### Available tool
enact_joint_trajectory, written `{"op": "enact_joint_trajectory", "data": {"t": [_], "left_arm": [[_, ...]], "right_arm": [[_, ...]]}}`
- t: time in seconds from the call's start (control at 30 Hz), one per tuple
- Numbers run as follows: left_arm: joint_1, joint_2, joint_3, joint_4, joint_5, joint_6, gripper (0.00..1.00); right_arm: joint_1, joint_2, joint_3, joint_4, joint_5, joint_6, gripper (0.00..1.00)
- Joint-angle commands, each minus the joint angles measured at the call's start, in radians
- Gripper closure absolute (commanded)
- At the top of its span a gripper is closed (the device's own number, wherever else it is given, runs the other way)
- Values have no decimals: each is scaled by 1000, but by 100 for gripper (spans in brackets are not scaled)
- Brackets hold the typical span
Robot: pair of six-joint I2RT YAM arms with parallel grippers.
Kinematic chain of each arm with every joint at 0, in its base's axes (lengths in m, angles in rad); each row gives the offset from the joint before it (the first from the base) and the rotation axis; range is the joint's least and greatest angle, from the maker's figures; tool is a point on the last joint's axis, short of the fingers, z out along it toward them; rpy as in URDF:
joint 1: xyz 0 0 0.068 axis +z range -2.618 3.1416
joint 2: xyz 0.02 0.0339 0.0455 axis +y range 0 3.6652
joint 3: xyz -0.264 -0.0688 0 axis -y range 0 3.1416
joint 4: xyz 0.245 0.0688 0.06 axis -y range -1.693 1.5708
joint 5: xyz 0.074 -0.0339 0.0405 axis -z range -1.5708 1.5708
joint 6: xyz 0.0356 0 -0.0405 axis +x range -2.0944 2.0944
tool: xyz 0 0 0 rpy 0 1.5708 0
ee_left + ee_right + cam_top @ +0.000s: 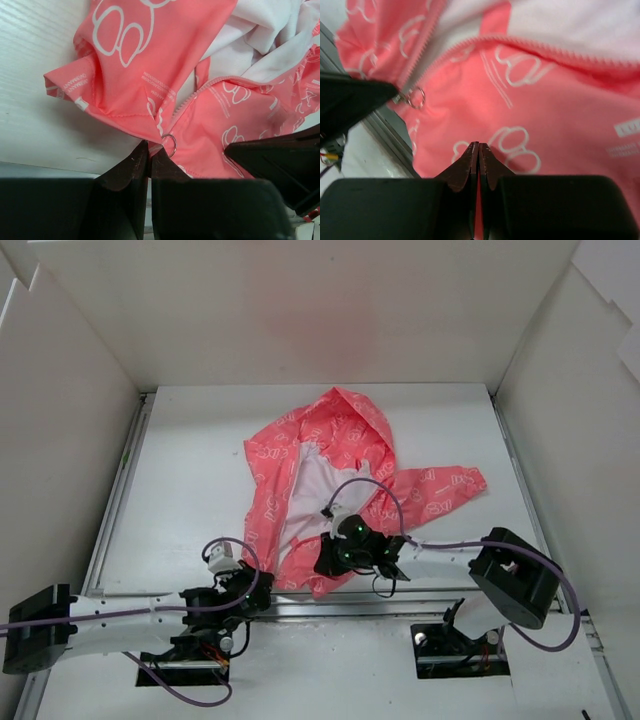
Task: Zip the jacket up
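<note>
Jacket [340, 465] lies on the white desk [180, 490] with its front open, so the white lining shows. The left fingers [131, 172] are together and clamp the hem just beside the zipper ring [169, 144]. The right fingers [457, 172] are together too, with their tips on the pink front panel near this ring. Whether they pinch the cloth, I cannot tell.

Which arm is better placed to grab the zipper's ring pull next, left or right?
Right, probably. The left gripper has its jaws shut on the jacket hem right beside the ring pull. The right gripper has its tips over the front panel, near the ring.
</note>
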Motion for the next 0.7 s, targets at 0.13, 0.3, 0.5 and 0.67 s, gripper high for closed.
{"op": "enact_joint_trajectory", "data": {"t": [0.13, 0.3, 0.5, 0.67], "left_arm": [[-7, -36, -54, 105, 17, 22, 100], [-7, -47, -49, 82, 5, 36, 100], [3, -64, -69, 94, 16, 30, 100], [12, -120, -97, 83, 20, 29, 100]], "right_arm": [[38, -138, 29, -62, -23, -56, 67], [70, -25, 161, -127, -72, -141, 74], [84, 147, 230, -1, -159, -158, 100], [87, 230, 255, 51, -178, -143, 85]]}}
